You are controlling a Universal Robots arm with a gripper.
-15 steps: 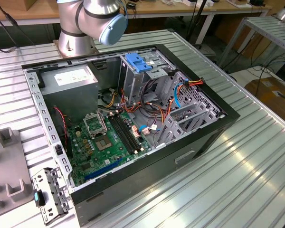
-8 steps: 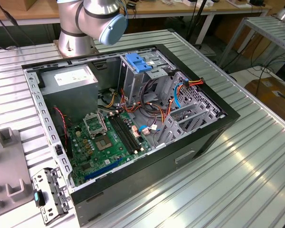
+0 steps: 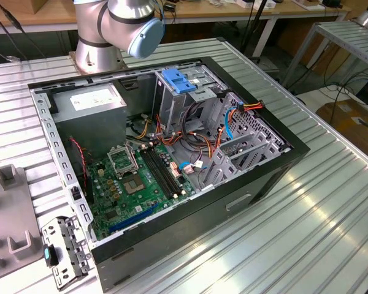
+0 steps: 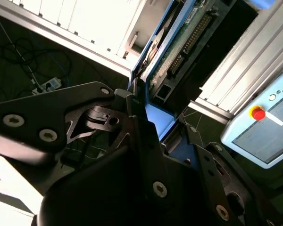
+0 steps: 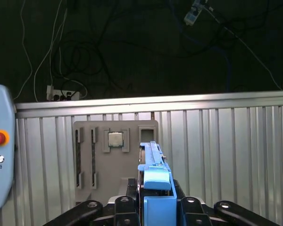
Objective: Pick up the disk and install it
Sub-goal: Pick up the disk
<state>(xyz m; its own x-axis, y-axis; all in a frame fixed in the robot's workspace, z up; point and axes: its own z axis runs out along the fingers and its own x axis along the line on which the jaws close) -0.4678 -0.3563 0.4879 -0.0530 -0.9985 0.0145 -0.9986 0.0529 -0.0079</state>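
In the first wrist view my gripper is shut on the disk, which I see edge-on and standing up between the black fingers. A blue plastic rail runs along its near edge. In the second wrist view the disk shows its green circuit-board side and connectors, with the gripper clamped at its blue-railed end. The disk is held in the air above the ribbed metal table. In the exterior view the arm's base and elbow stand behind the open computer case.
The open case holds a green motherboard, a grey power supply box, cables and a drive cage topped by a blue latch plate. A grey fixture tray carries a chip. A teach pendant lies at the table's edge.
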